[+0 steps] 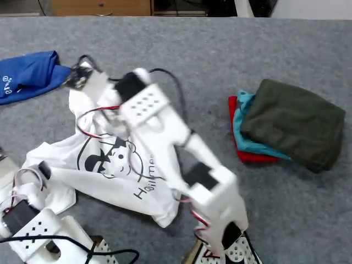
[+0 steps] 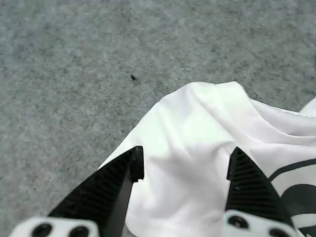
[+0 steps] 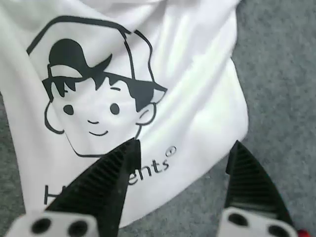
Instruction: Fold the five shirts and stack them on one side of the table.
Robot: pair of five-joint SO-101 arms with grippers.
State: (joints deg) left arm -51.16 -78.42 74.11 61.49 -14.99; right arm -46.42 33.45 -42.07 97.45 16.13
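Flattening comes first: left gripper (image 2: 186, 157) and right gripper (image 3: 183, 148), both wide open and empty above white shirt (image 1: 82, 176) lying rumpled on desk (image 1: 275, 55), well apart from folded stack (image 1: 291, 124), should pinch opposite edges and draw it taut.

The white shirt (image 1: 110, 165) carried a black line drawing of a boy's face in a black cap, framed by a thin black circle, with black lettering below. The blue shirt (image 1: 27, 74) bore small white marks, perhaps print. The dark olive shirt (image 1: 294, 121) was plain, as were the teal shirt (image 1: 246, 104) and the red shirt (image 1: 233, 110). The table (image 1: 264, 49) was mottled grey. The left gripper (image 2: 186, 150) and right gripper (image 3: 185, 144) had black ribbed fingers (image 2: 113, 182) on white bodies. The arms (image 1: 165, 132) were white with black blocks and red wires.
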